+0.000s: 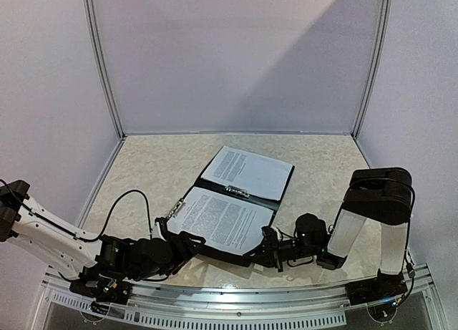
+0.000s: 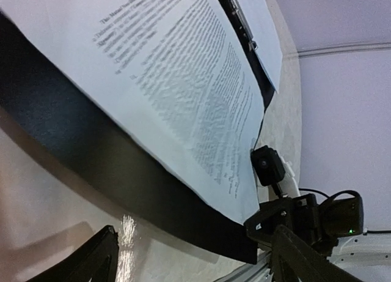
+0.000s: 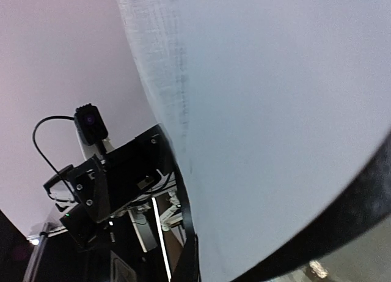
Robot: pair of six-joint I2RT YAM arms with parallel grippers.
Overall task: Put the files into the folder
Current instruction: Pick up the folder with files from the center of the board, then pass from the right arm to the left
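Closest in, the left arm (image 1: pixel 64 240) and right arm (image 1: pixel 365 215) both reach low over the table (image 1: pixel 143 165) from its near edge, one at each near corner of the folder (image 1: pixel 222 253). It lies open around the middle of the table, turned a bit. The files (image 1: pixel 218 219) are already lying inside it: one printed sheet on the near half and another on the far half, with the metal clip (image 1: pixel 236 192) on the spine between them. The left jaws are spread wide with nothing in them, sitting just off the near-left corner. My guess is they're parked there to steady that side or catch the cover. The right jaws are fully closed right at the near-right corner. From the left wrist view they look to be touching the black cover, which would make sense as a pinch to swing that half over. The contact itself is hidden though, so I can't tell if they've actually got hold of anything. The right wrist view is paper and black edge up close, with the left gripper off to the left. So the papers look to be in, and the folder isn't shut yet.
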